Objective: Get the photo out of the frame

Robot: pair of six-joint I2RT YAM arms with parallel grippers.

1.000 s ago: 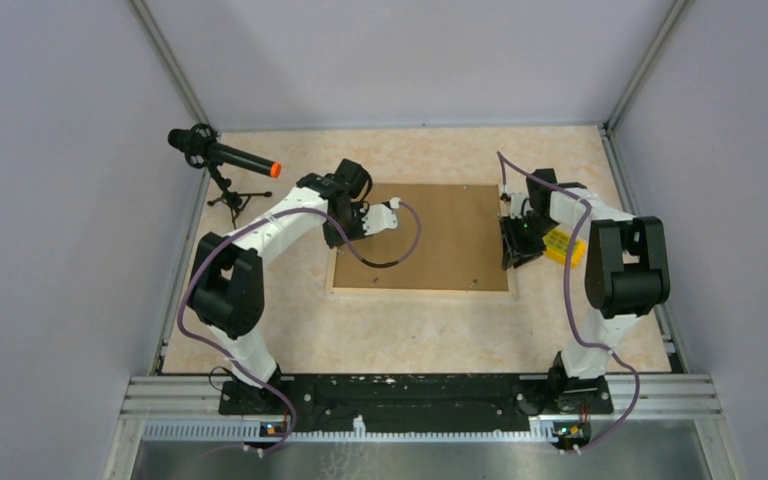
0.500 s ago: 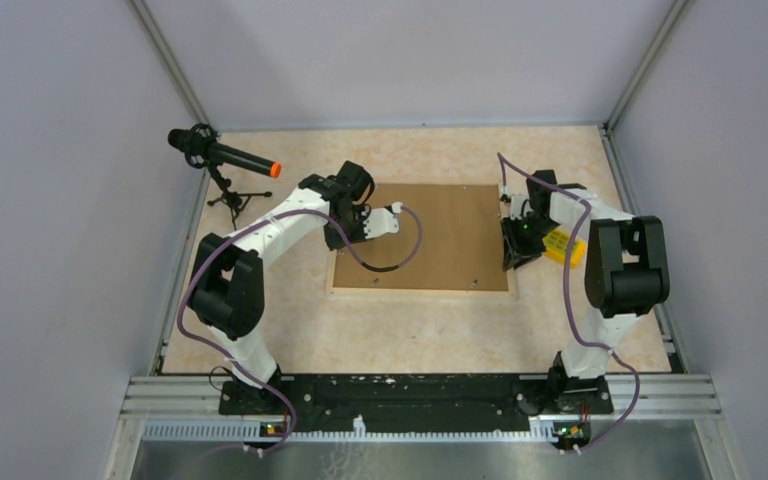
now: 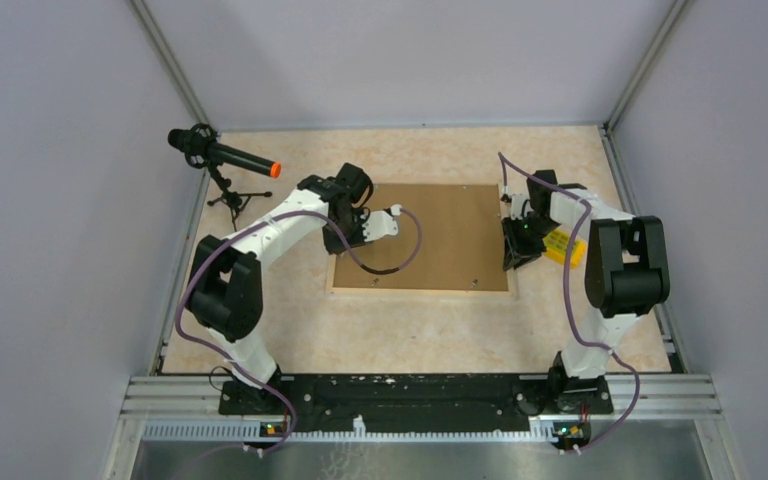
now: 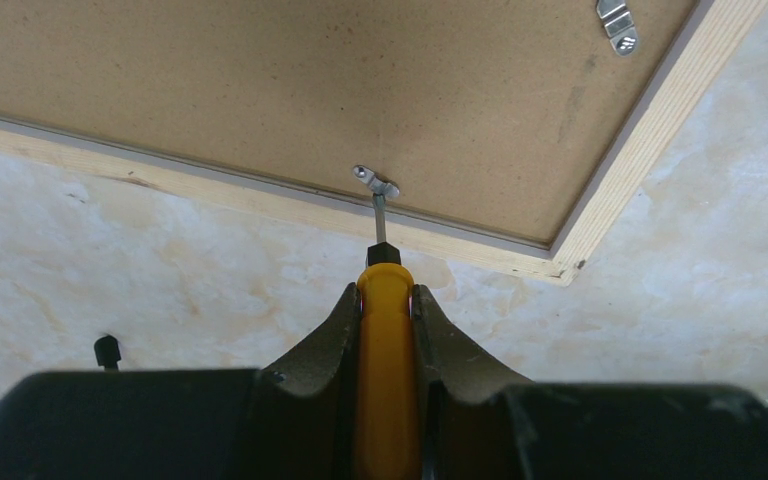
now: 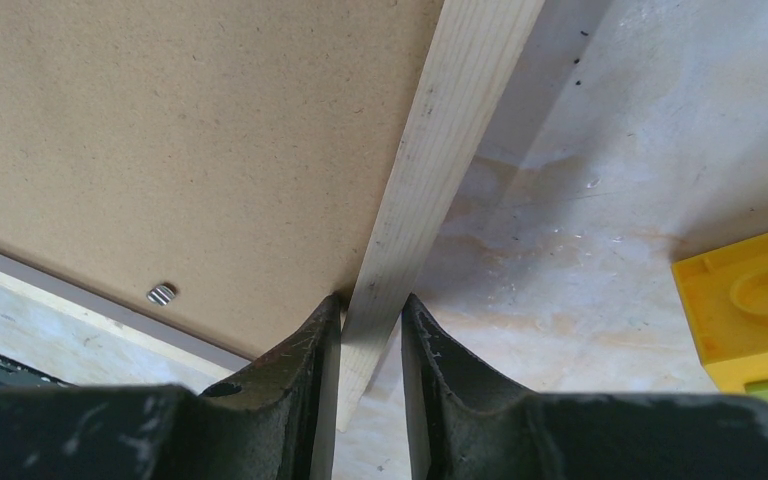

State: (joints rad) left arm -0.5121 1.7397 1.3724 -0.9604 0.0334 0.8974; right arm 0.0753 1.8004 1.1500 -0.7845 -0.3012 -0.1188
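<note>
Frame (image 3: 430, 235) lies face down in the overhead view, brown back up, so the photo is hidden underneath and, I'd guess, not out yet. Left gripper (image 3: 358, 228) has crept a touch toward the near side over the last second. Right gripper (image 3: 513, 250) hasn't budged at the frame's right side, with the yellow block (image 3: 558, 245) just beside it.

Left wrist cam: fingers clamped on a yellow-handled screwdriver (image 4: 385, 350), its tip right at a little metal tab (image 4: 375, 181) on the backing. To me that small shift looks like lining up to swing the tab aside.

Right wrist cam: fingers pinch the frame's pale wood edge (image 5: 430, 170), probably steadying it.
</note>
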